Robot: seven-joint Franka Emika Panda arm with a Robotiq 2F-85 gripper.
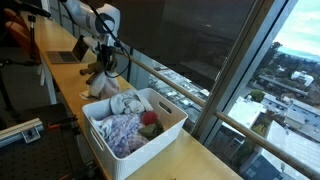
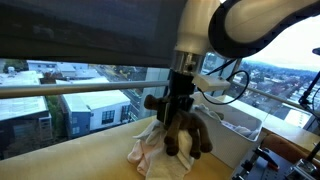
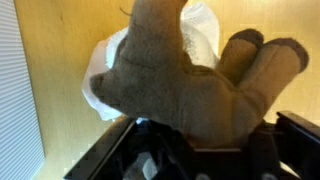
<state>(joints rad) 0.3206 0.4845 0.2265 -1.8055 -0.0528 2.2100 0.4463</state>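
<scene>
Hand (image 2: 178, 112) straddles the top of the brown plush toy (image 2: 190, 136), which hangs above a white cloth (image 2: 148, 150) on the table (image 2: 70, 160); can't tell if it's firmly clamped, so a half-caught toy could slip or drag the cloth.

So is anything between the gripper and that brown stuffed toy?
Nothing visible. The gripper is right at the top of the brown stuffed toy; the white cloth lies under and beside the toy, not between.

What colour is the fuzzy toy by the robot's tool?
The toy is brown; the wrist view shows it best.
</scene>
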